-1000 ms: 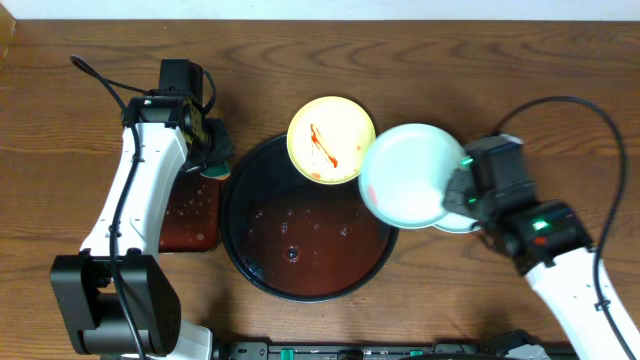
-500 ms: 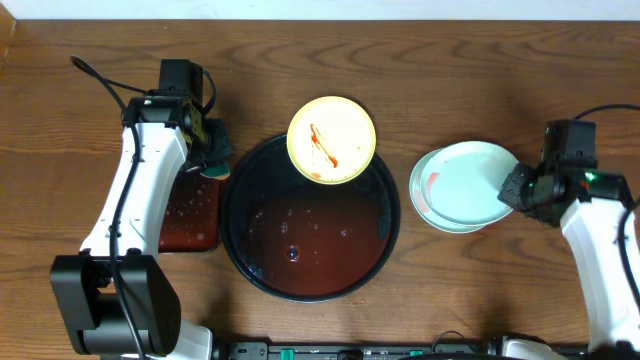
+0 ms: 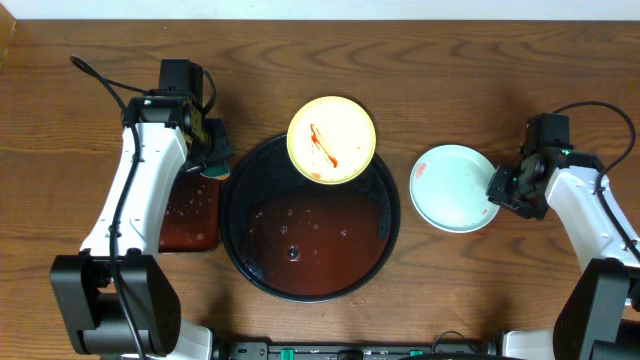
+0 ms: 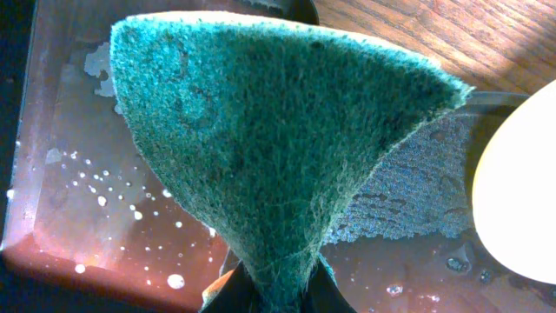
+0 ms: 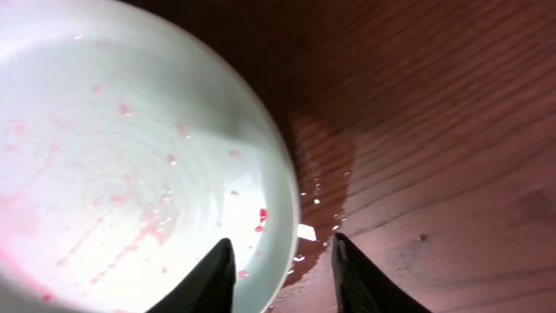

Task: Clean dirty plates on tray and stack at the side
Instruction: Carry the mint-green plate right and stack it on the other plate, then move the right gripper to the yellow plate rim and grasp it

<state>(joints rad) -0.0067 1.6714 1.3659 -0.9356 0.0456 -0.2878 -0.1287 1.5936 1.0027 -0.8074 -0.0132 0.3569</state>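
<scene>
A yellow plate (image 3: 332,139) with red sauce streaks rests on the far rim of the round black tray (image 3: 232,240); its edge shows in the left wrist view (image 4: 521,191). A mint-blue plate (image 3: 452,188) with faint pink smears lies on the table right of the tray, on top of another mint plate that barely shows. My right gripper (image 3: 500,188) is open, its fingers (image 5: 282,269) on either side of that plate's right rim (image 5: 130,156). My left gripper (image 3: 212,152) is shut on a green sponge (image 4: 278,148) over the rectangular tray.
The small rectangular dark tray (image 3: 190,215) with wet droplets lies left of the round tray, under the sponge (image 4: 78,174). The round tray's base holds water drops. Wet spots lie on the wood by the mint plate's rim (image 5: 313,235).
My right gripper carried the mint plate rightward off the tray's edge, set it squarely on the other mint plate and opened. The left arm has not moved.
</scene>
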